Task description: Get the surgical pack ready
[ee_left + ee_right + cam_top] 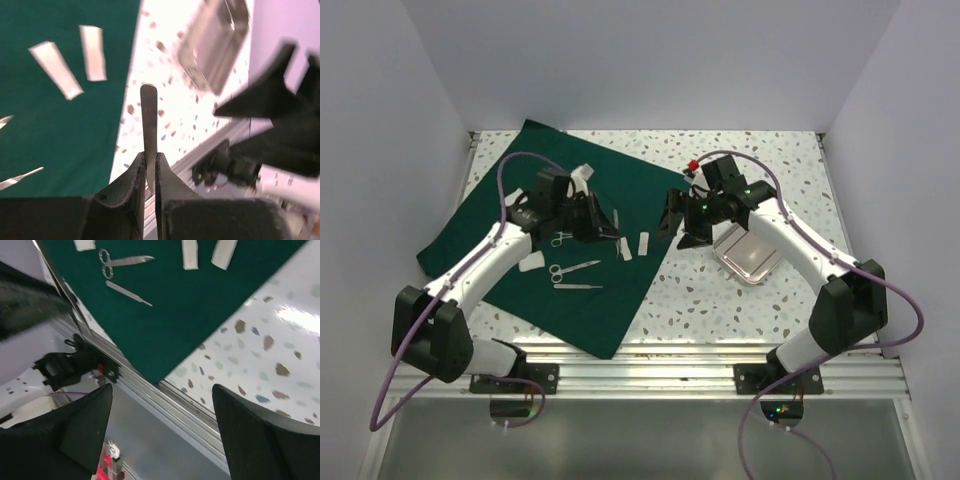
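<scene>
Legible text, labels, brands, numbers, signs: none. I can read nothing on the dark green cloth (600,310), white strips (644,243), steel tray (748,255) or table (780,160) in my three views.

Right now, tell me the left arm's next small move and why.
Probably ease the left gripper toward the right gripper and pass the steel instrument it clamps: the right gripper is open nearby, and the steel tray, apparently empty, sits on the right arm's side.
</scene>
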### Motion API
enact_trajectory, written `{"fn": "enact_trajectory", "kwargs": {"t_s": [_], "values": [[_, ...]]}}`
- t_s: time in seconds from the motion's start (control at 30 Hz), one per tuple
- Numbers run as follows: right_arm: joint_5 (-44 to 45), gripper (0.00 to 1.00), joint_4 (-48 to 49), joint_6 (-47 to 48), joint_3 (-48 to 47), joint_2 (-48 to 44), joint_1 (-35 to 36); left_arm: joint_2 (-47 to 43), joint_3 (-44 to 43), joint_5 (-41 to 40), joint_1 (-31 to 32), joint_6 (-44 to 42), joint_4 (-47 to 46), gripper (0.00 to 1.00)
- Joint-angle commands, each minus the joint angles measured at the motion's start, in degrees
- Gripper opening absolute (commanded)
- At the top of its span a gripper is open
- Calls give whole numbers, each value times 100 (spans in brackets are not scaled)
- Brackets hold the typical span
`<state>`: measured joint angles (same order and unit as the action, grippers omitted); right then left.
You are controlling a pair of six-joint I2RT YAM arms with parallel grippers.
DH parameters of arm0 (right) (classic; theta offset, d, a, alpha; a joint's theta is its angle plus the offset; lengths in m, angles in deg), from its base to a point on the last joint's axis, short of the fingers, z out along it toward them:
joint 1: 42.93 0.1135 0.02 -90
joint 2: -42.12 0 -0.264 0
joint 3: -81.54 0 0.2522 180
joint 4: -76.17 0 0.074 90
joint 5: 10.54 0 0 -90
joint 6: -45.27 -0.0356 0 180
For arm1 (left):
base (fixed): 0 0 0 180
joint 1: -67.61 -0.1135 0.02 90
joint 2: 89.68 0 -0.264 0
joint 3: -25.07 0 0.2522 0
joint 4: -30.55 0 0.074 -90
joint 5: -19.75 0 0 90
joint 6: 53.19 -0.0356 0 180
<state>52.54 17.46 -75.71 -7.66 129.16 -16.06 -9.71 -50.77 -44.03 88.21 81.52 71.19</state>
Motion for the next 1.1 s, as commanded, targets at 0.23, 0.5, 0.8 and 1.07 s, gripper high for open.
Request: {"fn": "enact_trajectory", "kwargs": {"t_s": [0.23,0.5,0.8,1.07], "values": [[-886,74,1699,-1067,134,191,169,-543,504,744,1103,-630,-762,0],[-824,63,1875,-1252,380,208,344,-526,495,762,1236,-621,-789,0],[-947,42,2139,-1419,574,296,591,-130,197,780,1280,-770,-727,0],[-1281,0,2518,-1630,917,480,468,28,-92,437,1201,-929,-517,17]]}}
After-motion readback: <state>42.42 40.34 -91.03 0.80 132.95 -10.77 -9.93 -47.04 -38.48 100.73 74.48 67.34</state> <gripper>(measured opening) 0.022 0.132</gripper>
